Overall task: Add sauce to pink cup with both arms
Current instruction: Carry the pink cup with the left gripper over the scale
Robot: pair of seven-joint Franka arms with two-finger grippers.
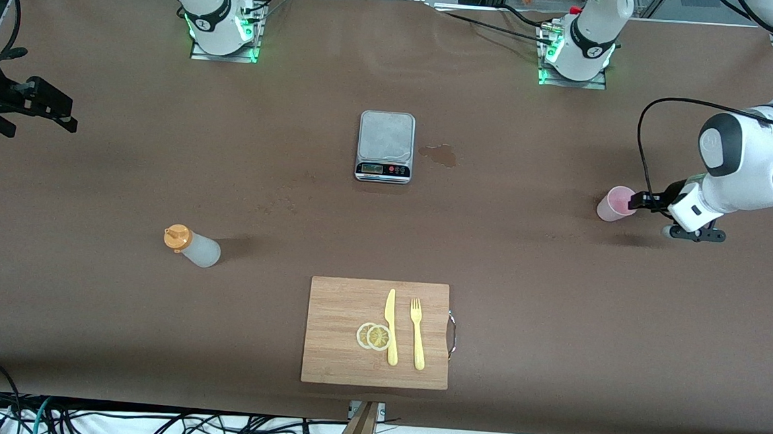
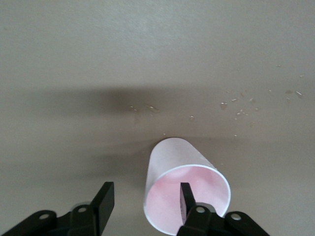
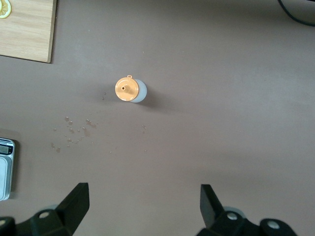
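Note:
The pink cup (image 1: 615,204) stands on the table toward the left arm's end, its mouth open (image 2: 172,162). My left gripper (image 1: 639,201) is at its rim. In the left wrist view the left gripper (image 2: 145,191) straddles the cup's wall: one finger is inside the cup, the other outside with a gap to the wall, so the jaws are open. The sauce bottle (image 1: 193,246), whitish with an orange cap, stands toward the right arm's end. My right gripper (image 1: 67,115) hangs open and empty, high over that end. In its wrist view the right gripper (image 3: 143,191) looks down on the bottle (image 3: 130,90).
A grey kitchen scale (image 1: 386,137) sits mid-table with a wet stain (image 1: 439,155) beside it. Nearer the front camera lies a wooden cutting board (image 1: 334,333) with lemon slices (image 1: 373,336), a yellow knife (image 1: 391,326) and a fork (image 1: 416,334). Droplets dot the table near the cup.

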